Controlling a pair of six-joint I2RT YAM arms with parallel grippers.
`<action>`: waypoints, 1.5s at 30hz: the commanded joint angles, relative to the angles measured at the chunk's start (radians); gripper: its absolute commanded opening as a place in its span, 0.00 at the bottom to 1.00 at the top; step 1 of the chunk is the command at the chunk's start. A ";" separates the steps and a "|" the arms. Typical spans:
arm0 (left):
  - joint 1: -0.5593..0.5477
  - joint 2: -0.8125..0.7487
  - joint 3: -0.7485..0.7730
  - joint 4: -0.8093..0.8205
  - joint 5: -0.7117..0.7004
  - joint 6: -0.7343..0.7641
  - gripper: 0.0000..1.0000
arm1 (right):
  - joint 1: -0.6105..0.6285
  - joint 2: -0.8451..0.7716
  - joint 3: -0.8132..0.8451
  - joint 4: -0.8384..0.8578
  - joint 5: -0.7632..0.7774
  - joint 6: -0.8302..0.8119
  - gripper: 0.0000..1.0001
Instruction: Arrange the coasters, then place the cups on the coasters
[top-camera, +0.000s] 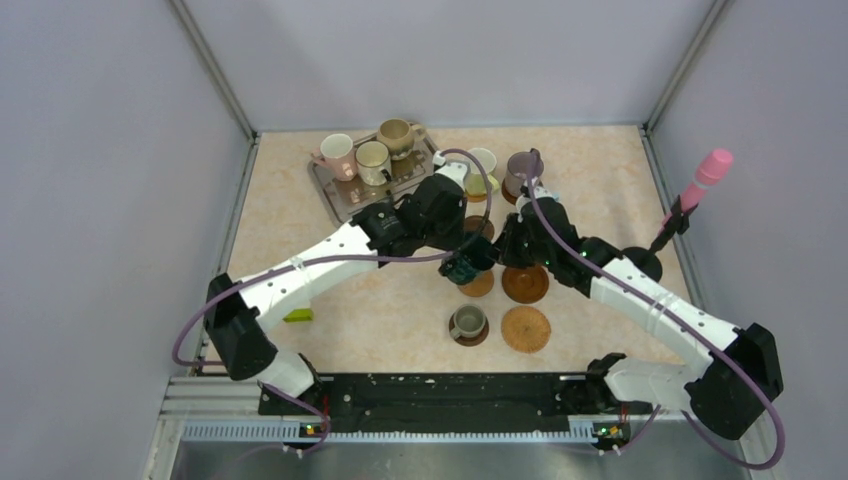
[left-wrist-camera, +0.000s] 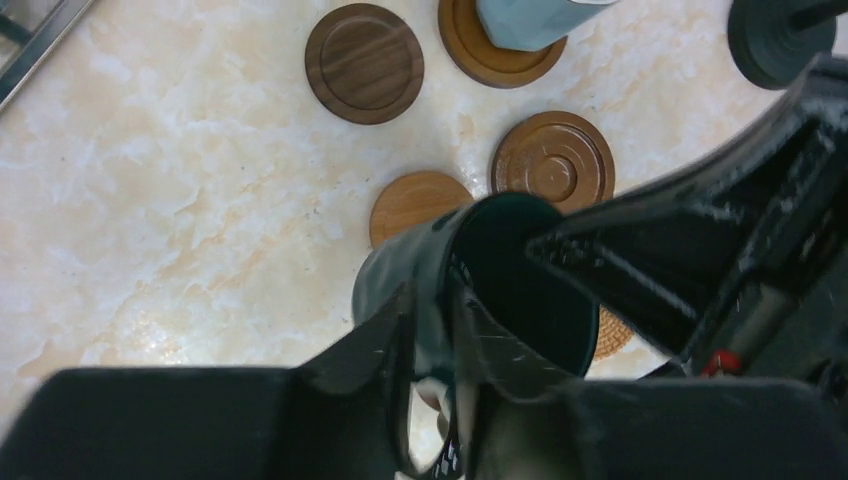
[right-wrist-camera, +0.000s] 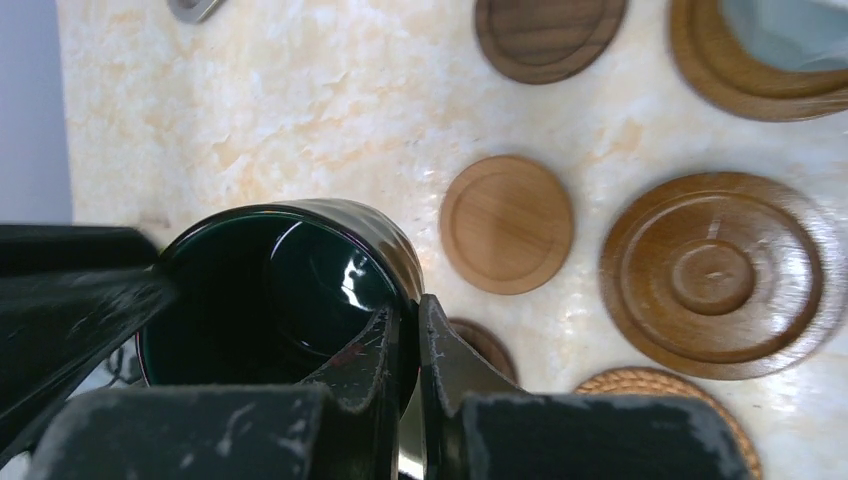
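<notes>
The dark teal cup (right-wrist-camera: 290, 270) is held in the air above the middle of the worktop (top-camera: 300, 240), where both arms meet over the coasters. The right gripper (right-wrist-camera: 405, 340) is pinched tight on its rim, one finger inside and one outside. The left gripper (left-wrist-camera: 435, 330) straddles the opposite wall in the same way, close against it, but from its wrist view I cannot tell whether the fingers press or merely flank the wall. In the wrist views the cup appears just beside the small light wood coaster (right-wrist-camera: 507, 223), and next to that is a larger ridged brown coaster (right-wrist-camera: 715, 275). A woven tan coaster (top-camera: 526, 328) lies bare nearer the bases. The small grey-olive cup (top-camera: 467, 322) stands on a dark coaster to its left. Further back, a light blue cup (left-wrist-camera: 525, 20) rests on a tan coaster, hidden under the right arm in the top view, with a bare dark brown coaster (left-wrist-camera: 364, 63) just beside it. The yellow-green cup (top-camera: 483, 163) and the mauve cup (top-camera: 520, 172) stand behind the arms. The silver tray (top-camera: 335, 200) at the back left carries the pinkish cup (top-camera: 337, 152), the cream cup (top-camera: 373, 160) and the tan cup (top-camera: 395, 135). A black base (top-camera: 645, 262) with a pink-tipped stick (top-camera: 713, 167) stands just right of the right arm.
</notes>
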 joint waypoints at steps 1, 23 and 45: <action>-0.002 -0.125 -0.020 0.067 0.026 -0.025 0.31 | -0.006 -0.064 0.050 0.012 0.139 -0.062 0.00; -0.002 -0.480 -0.186 -0.001 -0.430 0.257 0.99 | -0.184 -0.200 0.052 -0.291 0.316 -0.184 0.00; -0.002 -0.695 -0.521 0.131 -0.609 0.342 0.99 | -0.232 -0.116 -0.084 -0.060 0.156 -0.402 0.00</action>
